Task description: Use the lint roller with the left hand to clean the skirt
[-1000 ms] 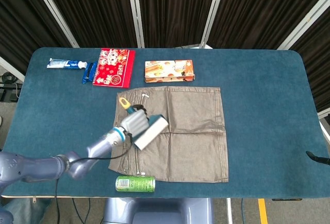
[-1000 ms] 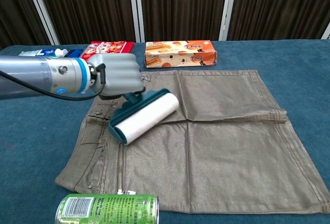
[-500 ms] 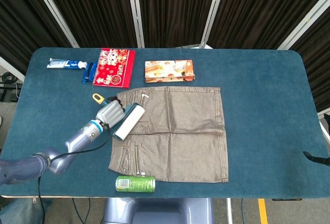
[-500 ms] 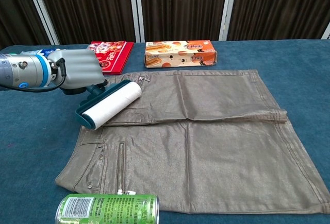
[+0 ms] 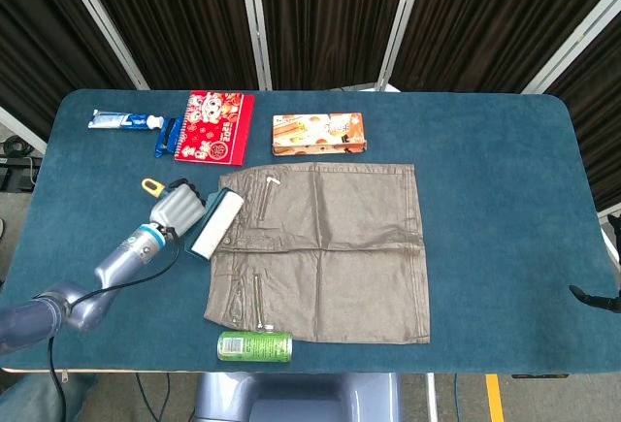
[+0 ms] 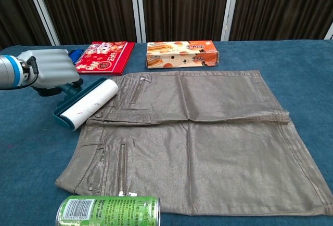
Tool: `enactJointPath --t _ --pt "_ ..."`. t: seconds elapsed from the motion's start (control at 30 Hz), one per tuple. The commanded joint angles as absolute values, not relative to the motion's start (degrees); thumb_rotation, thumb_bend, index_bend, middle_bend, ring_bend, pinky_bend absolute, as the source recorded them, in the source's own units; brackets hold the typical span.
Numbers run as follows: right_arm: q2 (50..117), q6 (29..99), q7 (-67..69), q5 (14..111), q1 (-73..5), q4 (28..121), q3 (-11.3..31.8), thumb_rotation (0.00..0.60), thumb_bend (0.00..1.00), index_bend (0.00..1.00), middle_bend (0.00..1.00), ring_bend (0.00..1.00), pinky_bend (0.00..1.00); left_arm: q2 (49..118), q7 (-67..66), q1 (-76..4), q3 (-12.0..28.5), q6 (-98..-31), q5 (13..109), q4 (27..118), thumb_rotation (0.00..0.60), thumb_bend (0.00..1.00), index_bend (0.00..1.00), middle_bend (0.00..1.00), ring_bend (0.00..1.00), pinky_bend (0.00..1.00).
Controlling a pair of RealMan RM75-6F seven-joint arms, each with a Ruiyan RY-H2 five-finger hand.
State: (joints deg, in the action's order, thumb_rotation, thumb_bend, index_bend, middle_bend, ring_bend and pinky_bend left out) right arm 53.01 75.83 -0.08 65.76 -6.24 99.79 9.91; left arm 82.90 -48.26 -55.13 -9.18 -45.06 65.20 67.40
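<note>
The left hand (image 5: 178, 208) sits over the left part of the blue bench (image 5: 505, 199), its fingers wrapped around the handle of the lint roller (image 5: 215, 224). The roller reaches out from the hand toward the skirt (image 5: 330, 247), with its white drum lying at the skirt's left edge near the waistband. In the chest view the far end of the drum seems to overlap the fabric while the near end rests over bare bench, though whether the drum actually presses on the cloth is hard to tell. A yellow loop at the handle's end sticks out behind the hand in the head view.

The grey-brown skirt lies flat in the middle of the bench, zippers toward the left side. A green can (image 5: 254, 346) lies on its side just beside the skirt's near edge. Along the far side are a red notebook (image 5: 215, 127), a snack box (image 5: 318, 134) and a toothpaste tube (image 5: 124, 120), all well apart from the hand.

Only a dark tip of the right hand (image 5: 594, 297) shows at the right edge of the head view, too little to tell how its fingers lie.
</note>
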Motion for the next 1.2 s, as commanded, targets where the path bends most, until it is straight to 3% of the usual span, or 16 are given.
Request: enactJointPath --t 0.03,0.37,0.43,0.47,0.57,0.6,0.63,0.7,1.03,1.2 --pt "52.97 76.05 -0.28 66.12 -6.20 100.11 9.79 0.600 0.00 0.00 0.00 0.00 0.00 81.17 -43.93 -52.84 -8.14 -46.92 66.07 66.98 0.600 0.82 0.61 0.46 0.36 0.42" --pt "52.84 77.30 -0.76 68.27 -5.80 101.37 9.13 0.600 0.00 0.00 0.00 0.00 0.00 79.63 -36.47 -46.72 -9.36 -47.95 67.63 64.15 0.600 0.82 0.60 0.46 0.36 0.42" --pt "52.76 77.83 -0.86 69.02 -5.65 101.86 8.98 0.600 0.00 0.00 0.00 0.00 0.00 80.32 -33.31 -45.06 -9.07 -47.57 67.08 64.05 0.600 0.77 0.58 0.44 0.35 0.41" --pt "52.71 78.10 -0.93 69.32 -5.54 102.07 8.90 0.600 0.00 0.00 0.00 0.00 0.00 80.65 -31.87 -44.44 -8.68 -47.49 66.77 64.36 0.600 0.72 0.56 0.42 0.34 0.41" --pt "52.60 78.46 -1.07 69.66 -5.39 102.42 8.79 0.600 0.00 0.00 0.00 0.00 0.00 81.18 -31.66 -43.48 -8.10 -48.17 66.90 64.41 0.600 0.31 0.37 0.25 0.20 0.32" --pt "52.57 78.56 -1.07 69.80 -5.34 102.54 8.75 0.600 0.00 0.00 0.00 0.00 0.00 81.16 -32.04 -43.24 -7.82 -48.12 66.37 64.77 0.600 0.16 0.26 0.15 0.11 0.24" --pt "52.52 78.64 -1.04 69.94 -5.30 102.64 8.70 0.600 0.00 0.00 0.00 0.00 0.00 81.04 -32.47 -43.00 -7.41 -48.10 65.58 65.38 0.600 0.08 0.18 0.08 0.05 0.19" --pt "52.43 78.77 -0.90 70.18 -5.21 102.78 8.63 0.600 0.00 0.00 0.00 0.00 0.00 80.57 -33.01 -42.66 -6.58 -48.22 64.14 66.85 0.600 0.01 0.08 0.01 0.00 0.12" --pt "51.17 79.99 0.39 72.58 -4.37 104.29 7.98 0.600 0.00 0.00 0.00 0.00 0.00 69.83 -19.98 -35.94 1.89 -59.76 60.02 83.34 0.600 0.00 0.00 0.00 0.00 0.00" --pt "50.69 81.24 1.21 74.38 -3.76 104.83 7.61 0.600 0.00 0.00 0.00 0.00 0.00 64.71 -8.91 -29.27 3.17 -68.38 63.71 90.39 0.600 0.00 0.00 0.00 0.00 0.00"
